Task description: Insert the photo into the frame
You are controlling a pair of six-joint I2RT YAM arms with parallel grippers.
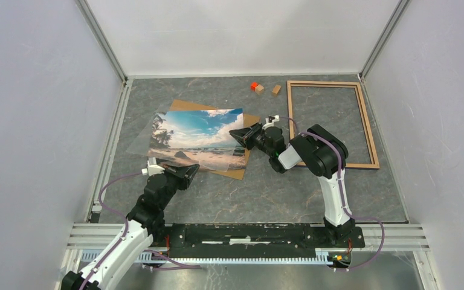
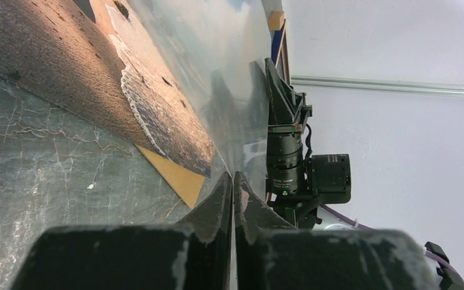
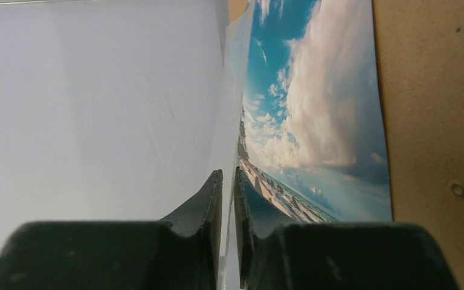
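Note:
The photo [image 1: 196,138], a beach print, lies on a brown backing board [image 1: 240,171] left of centre. It also shows in the right wrist view [image 3: 314,109] and the left wrist view [image 2: 96,72]. A clear sheet [image 1: 140,142] sits over it, tilted up off the table. My left gripper [image 1: 191,171] [image 2: 234,178] is shut on the sheet's near edge [image 2: 241,103]. My right gripper [image 1: 236,134] [image 3: 228,175] straddles the sheet's right edge [image 3: 232,90], its jaws a narrow gap apart. The frame [image 1: 371,127], light wood, lies flat at the back right.
A red block [image 1: 254,86] and two small wooden blocks [image 1: 276,89] sit at the back, just left of the frame. White walls close in the table on three sides. The right arm's gripper shows beyond the sheet in the left wrist view.

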